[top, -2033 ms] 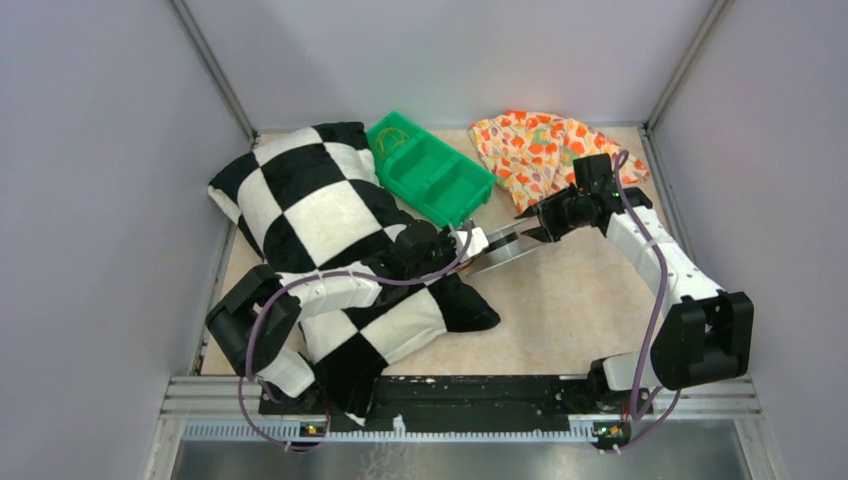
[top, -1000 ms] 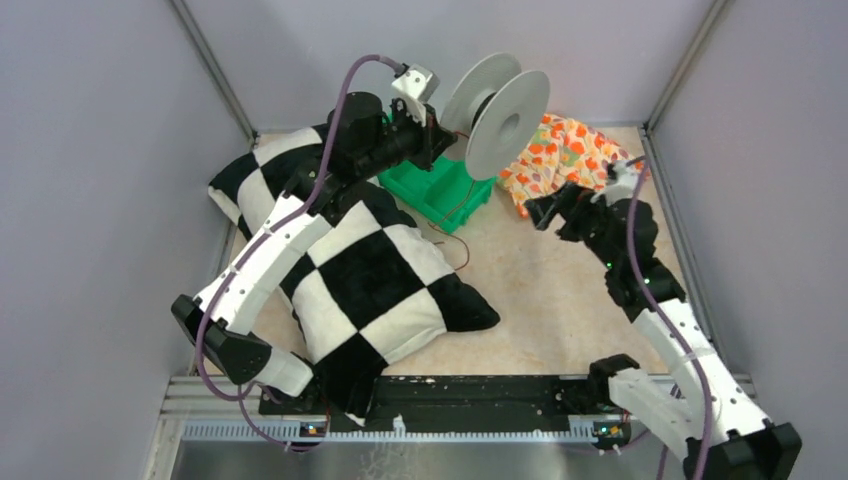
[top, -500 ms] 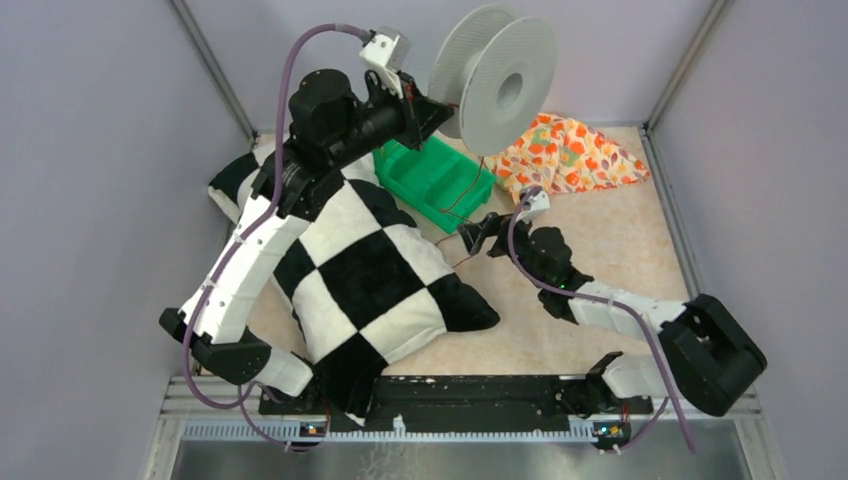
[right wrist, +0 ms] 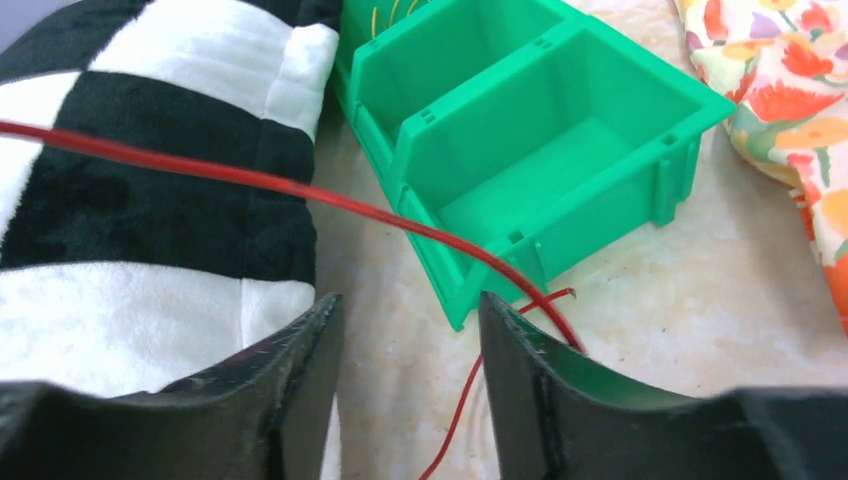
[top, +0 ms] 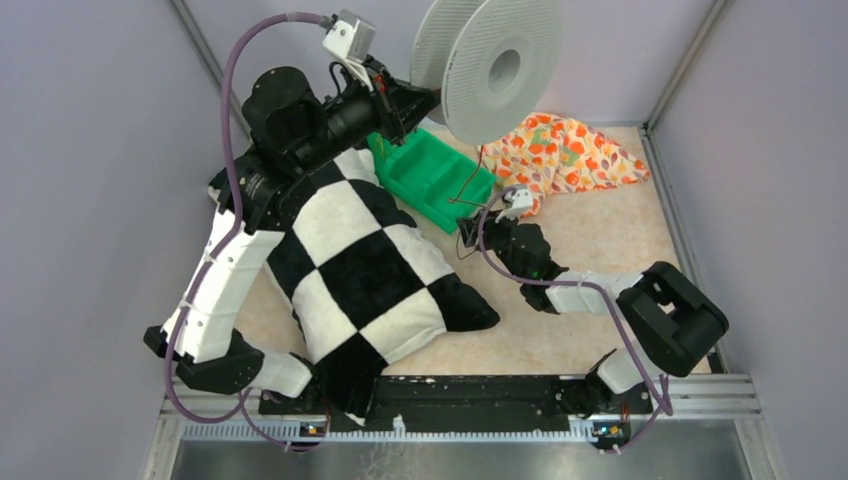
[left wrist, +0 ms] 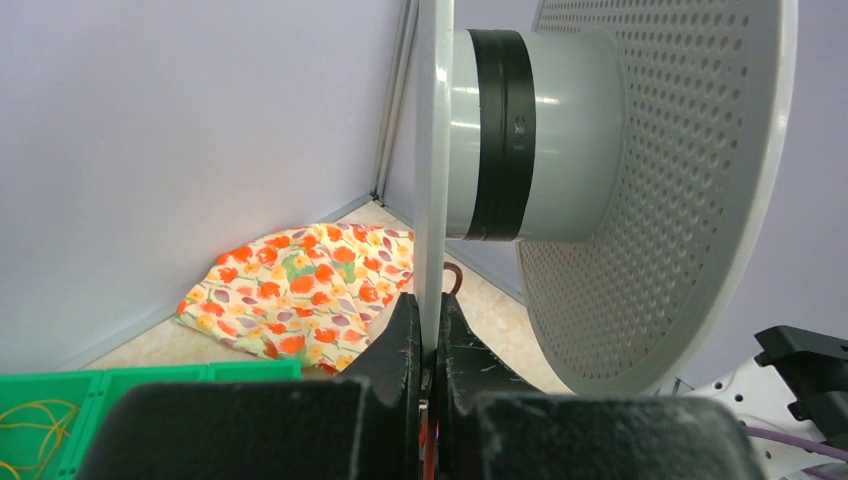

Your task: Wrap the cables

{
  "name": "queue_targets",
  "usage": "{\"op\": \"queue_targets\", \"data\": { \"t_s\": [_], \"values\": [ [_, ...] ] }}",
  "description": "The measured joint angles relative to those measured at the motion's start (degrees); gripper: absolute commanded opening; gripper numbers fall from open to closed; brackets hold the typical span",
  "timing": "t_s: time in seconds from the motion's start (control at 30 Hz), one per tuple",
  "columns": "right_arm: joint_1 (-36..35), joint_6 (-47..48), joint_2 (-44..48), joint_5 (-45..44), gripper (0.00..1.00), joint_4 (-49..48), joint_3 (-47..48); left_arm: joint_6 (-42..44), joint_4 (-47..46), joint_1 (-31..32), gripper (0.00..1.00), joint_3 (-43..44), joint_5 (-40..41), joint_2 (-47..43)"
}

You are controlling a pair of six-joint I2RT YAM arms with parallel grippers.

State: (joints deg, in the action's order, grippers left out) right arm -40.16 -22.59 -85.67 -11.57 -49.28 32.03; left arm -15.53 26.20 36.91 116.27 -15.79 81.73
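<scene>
My left gripper (top: 418, 98) is raised high at the back and is shut on one flange of a grey perforated spool (top: 492, 62). The left wrist view shows its jaws (left wrist: 428, 335) clamped on the flange edge of the spool (left wrist: 640, 180). The thin red cable (top: 466, 188) hangs from the spool down to the table by the green bin. My right gripper (top: 468, 236) is low above the table, open and empty. In the right wrist view (right wrist: 408, 335) the cable (right wrist: 300, 190) crosses in front of it, and a strand lies on the table between the fingers.
A green divided bin (top: 432, 172) stands at the back centre, right in front of the right gripper (right wrist: 530, 150). A black-and-white checked pillow (top: 350, 265) fills the left half. A floral cloth (top: 570, 152) lies at the back right. Grey walls close in three sides.
The left arm has lifted the spool from the table to high at the back. The right arm has shifted a little left to the bin's front corner.
</scene>
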Motion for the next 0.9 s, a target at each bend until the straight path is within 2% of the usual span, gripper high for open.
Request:
{"op": "queue_targets", "data": {
  "t_s": [0.03, 0.1, 0.13, 0.27, 0.43, 0.67, 0.77, 0.8, 0.87, 0.9],
  "values": [
    [-0.04, 0.11, 0.00, -0.31, 0.32, 0.00, 0.00, 0.02, 0.00, 0.00, 0.00, 0.00, 0.00, -0.31],
    [-0.11, -0.02, 0.02, -0.90, 0.06, 0.00, 0.00, 0.15, 0.00, 0.00, 0.00, 0.00, 0.02, -0.85],
    [-0.13, 0.22, 0.07, -1.18, 0.00, 0.00, -0.04, 0.22, 0.00, 0.00, 0.00, 0.00, 0.02, -1.03],
    [0.22, 0.07, 2.16, -3.63, 0.00, 1.51, -1.16, 0.59, 0.09, 0.00, 0.00, 0.00, 0.17, -1.27],
    [3.04, 1.53, 12.50, -7.72, 0.00, 10.97, -2.14, 3.06, 2.62, 0.00, 0.00, -0.63, 0.90, -1.66],
    [18.08, 1.62, 34.34, -7.67, 0.00, 25.05, -2.25, 8.72, 8.46, 0.00, 0.00, -9.03, 0.13, -5.64],
    [21.44, 2.54, 37.83, -6.05, 0.00, 30.53, -0.50, 10.36, 9.60, 0.00, 0.00, -13.05, -0.74, -7.13],
    [21.77, 2.91, 37.86, -4.42, 0.12, 31.95, 0.52, 10.75, 9.81, 0.00, 0.00, -14.25, -0.90, -7.58],
    [21.90, 3.21, 36.59, -0.31, 0.46, 33.73, 2.29, 11.04, 10.08, 0.00, 0.00, -16.06, -1.09, -8.41],
    [21.97, 3.52, 35.12, 2.69, 0.58, 34.10, 2.71, 11.04, 10.08, 0.00, 0.00, -16.48, -0.92, -8.66]
  ]
}}
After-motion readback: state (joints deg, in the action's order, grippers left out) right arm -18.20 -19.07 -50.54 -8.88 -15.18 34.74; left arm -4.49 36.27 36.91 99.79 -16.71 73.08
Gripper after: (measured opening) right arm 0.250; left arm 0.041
